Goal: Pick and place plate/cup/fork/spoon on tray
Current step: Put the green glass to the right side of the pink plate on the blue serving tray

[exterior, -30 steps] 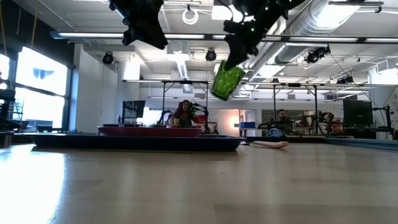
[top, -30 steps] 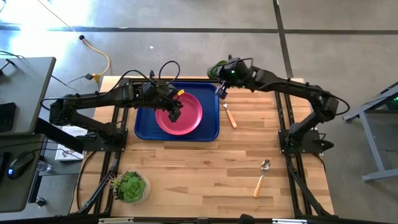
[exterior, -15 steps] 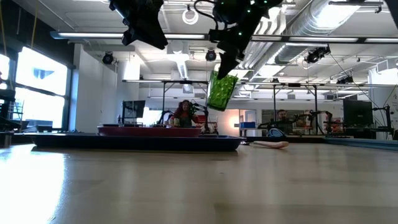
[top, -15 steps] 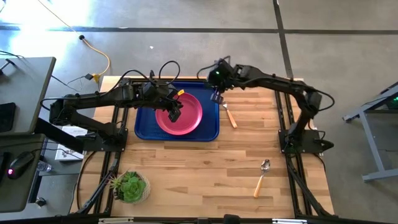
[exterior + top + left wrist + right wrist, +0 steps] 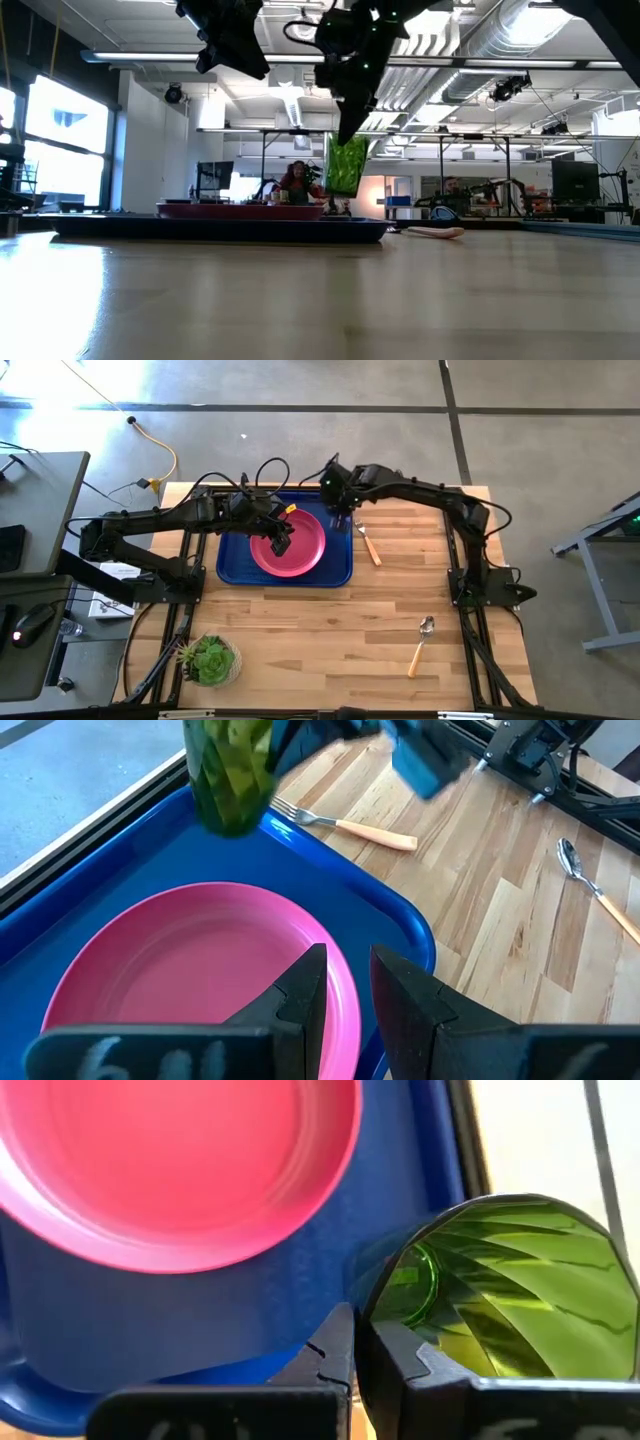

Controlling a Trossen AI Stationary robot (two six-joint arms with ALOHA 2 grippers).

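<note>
My right claw (image 5: 347, 118) is clenched on the cup (image 5: 345, 164), holding it in the air over the far right corner of the tray (image 5: 232, 565), above the rim. My left claw (image 5: 281, 544) hovers over the plate (image 5: 300, 550), which lies in the tray, fingers nearly together with a thin gap, grasping nothing. Fork (image 5: 369, 544) on the table (image 5: 330, 630) just right of the tray. Spoon (image 5: 421, 644) well apart, near the front right.
</note>
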